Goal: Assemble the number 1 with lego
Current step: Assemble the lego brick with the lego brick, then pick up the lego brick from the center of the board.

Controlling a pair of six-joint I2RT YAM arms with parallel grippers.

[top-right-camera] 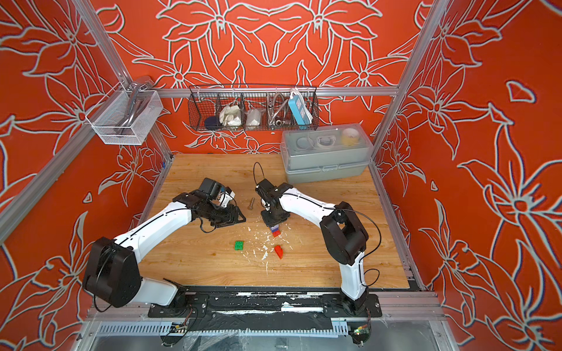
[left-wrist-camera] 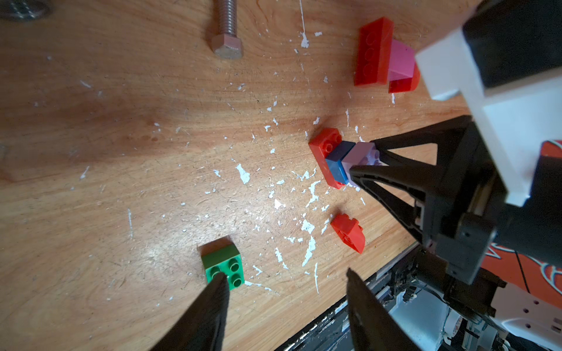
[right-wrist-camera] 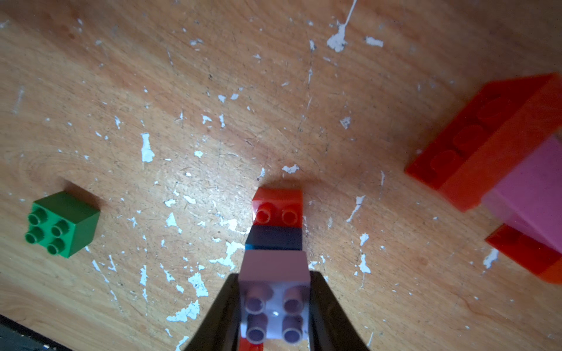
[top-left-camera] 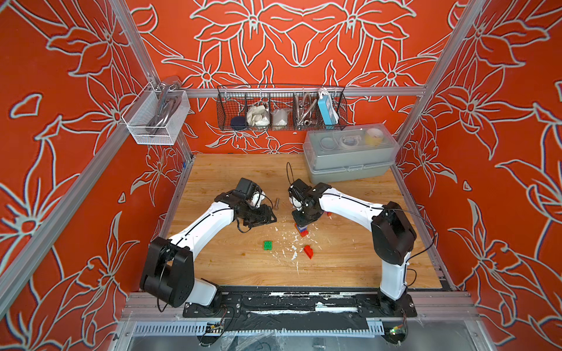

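On the wooden counter [top-left-camera: 231, 267], the right end effector [left-wrist-camera: 366, 156] pinched the flat sides of a lilac squarish plastic brick [right-wrist-camera: 275, 267] stacked on a blue brick [right-wrist-camera: 273, 238] and long red brick [right-wrist-camera: 278, 206]; probably light, rigid, slick. The left end effector [left-wrist-camera: 286, 275] gaped wide, empty, near a green studded brick [left-wrist-camera: 223, 263]

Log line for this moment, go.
right gripper: grips lilac brick atop blue brick | left gripper: open, empty | green brick: loose
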